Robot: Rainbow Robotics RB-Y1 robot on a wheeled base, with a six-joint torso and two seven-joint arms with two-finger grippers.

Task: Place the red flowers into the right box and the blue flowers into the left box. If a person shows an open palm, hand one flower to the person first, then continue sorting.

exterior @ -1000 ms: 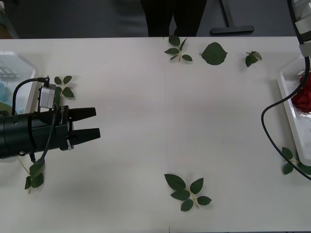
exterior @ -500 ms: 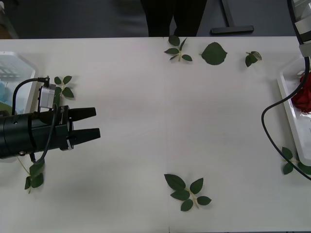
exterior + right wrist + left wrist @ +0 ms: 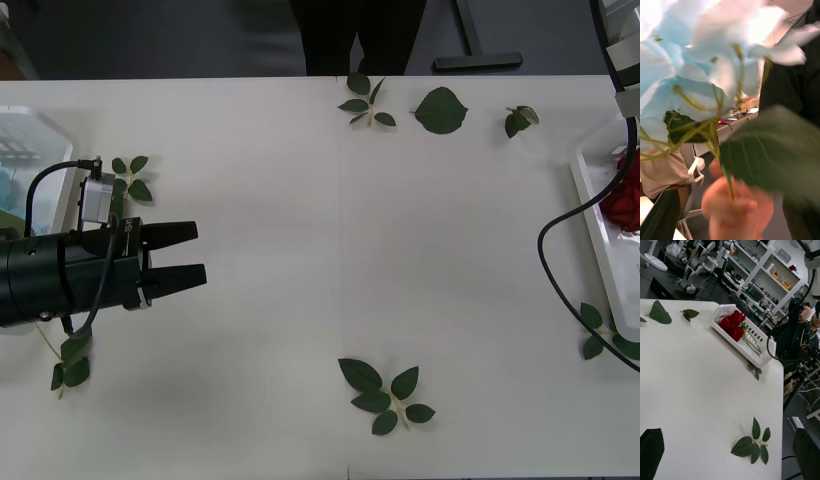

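A pale blue flower (image 3: pixel 688 67) sits close before my right wrist camera, its stem pinched by a person's hand (image 3: pixel 733 206). My right gripper (image 3: pixel 732 200) is open, one dark finger (image 3: pixel 660 213) in the corner and clear of the stem. Red flowers (image 3: pixel 732 324) lie in the right box (image 3: pixel 752 354), which the front view shows at the table's right edge (image 3: pixel 592 215). The left box (image 3: pixel 25 130) at the far left has a bit of blue (image 3: pixel 4 185) in it. Beside that box, well above the table, my left gripper (image 3: pixel 192 253) is open and holds nothing.
Loose green leaf sprigs lie on the white table: near the front (image 3: pixel 385 392), along the far edge (image 3: pixel 440 110), beside the left arm (image 3: pixel 130 178) and by the right box (image 3: pixel 595 335). The right arm's black cable (image 3: pixel 560 255) loops over the table. A person in dark trousers (image 3: pixel 355 35) stands beyond the far edge.
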